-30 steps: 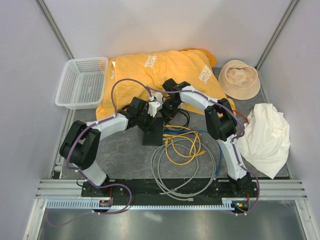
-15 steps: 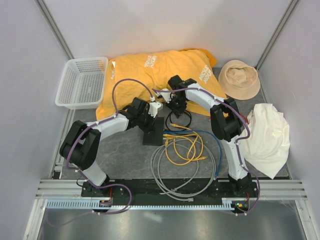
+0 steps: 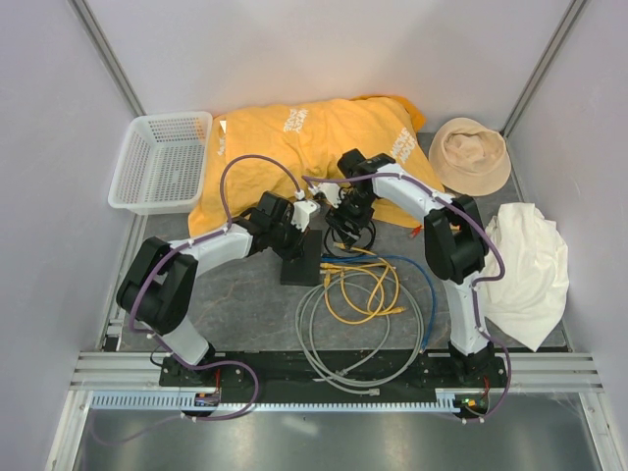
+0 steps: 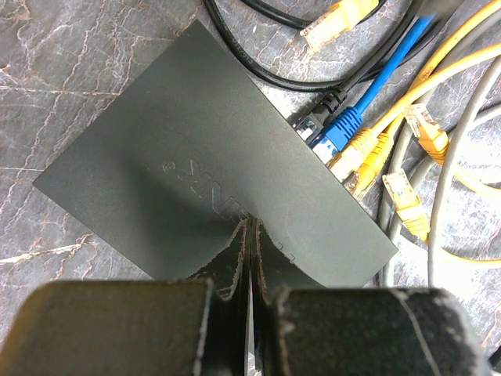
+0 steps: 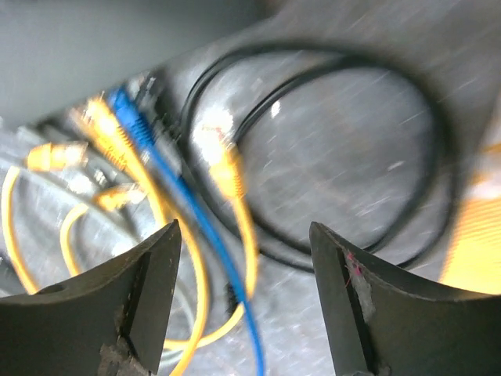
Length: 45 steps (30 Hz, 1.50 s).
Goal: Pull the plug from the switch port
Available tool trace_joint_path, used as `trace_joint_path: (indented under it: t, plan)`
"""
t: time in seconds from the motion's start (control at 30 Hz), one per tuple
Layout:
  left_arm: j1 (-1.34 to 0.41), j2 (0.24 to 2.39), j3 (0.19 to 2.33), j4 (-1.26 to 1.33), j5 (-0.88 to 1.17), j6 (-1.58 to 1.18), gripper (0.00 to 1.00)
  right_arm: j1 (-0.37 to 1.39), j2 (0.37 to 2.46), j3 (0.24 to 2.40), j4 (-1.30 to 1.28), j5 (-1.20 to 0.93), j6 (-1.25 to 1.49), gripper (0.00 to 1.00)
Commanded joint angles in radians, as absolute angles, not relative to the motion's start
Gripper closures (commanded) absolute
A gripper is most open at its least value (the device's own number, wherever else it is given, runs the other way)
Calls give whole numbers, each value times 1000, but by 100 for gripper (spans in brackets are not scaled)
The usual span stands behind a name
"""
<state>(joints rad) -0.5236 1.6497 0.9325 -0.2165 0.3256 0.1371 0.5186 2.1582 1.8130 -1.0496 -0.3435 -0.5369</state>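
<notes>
Yellow clear-tipped cable plug [image 5: 223, 168] lies loose beneath the right gripper [image 5: 244, 235], jaws parted and empty, so the pull looks done, while the shut left gripper [image 4: 249, 235] pins the flat black switch box [image 4: 196, 172].

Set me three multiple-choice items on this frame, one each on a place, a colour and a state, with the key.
1. Where is the basket? A back left corner; B right of the arms; C near edge.
2. In the switch, what colour is the plug between the black plug and the yellow plugs? A grey; B blue; C white.
3. The right gripper is: A shut on a plug; B shut, empty; C open.
Key: 1 A, it sits top left in the overhead view. 2 B, the blue plug shows in the left wrist view. 3 C, its fingers stand wide apart, gripping nothing.
</notes>
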Motion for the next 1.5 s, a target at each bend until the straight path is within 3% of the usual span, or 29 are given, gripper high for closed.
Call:
trace_joint_path:
  t: [0.0,0.17,0.3,0.57,0.7,0.9,1.27,1.47]
  plan:
    - [-528,1646,894,-268,288,175,98,515,2120,1758,-1071,-376,-569,27]
    - [-528,1646,897,-271,287,178,98,515,2161,1756,-1063,-350,-577,33]
    - [-528,1646,902,-278,287,179,98,515,2175,1738,-1051,-304,-589,50]
    - [-528,1652,905,-282,291,181,98,509,2169,1700,-1034,-293,-595,50]
    - [-528,1646,900,-279,291,178,98,505,2168,1687,-1014,-255,-581,72]
    - [-528,1647,899,-279,291,181,99,457,2105,1772,-1051,-143,-617,86]
    - [-528,1652,902,-275,295,181,99,377,2002,1767,-1054,139,-847,94]
    - [-528,1654,902,-273,296,179,99,370,1951,1659,-904,288,-1014,95]
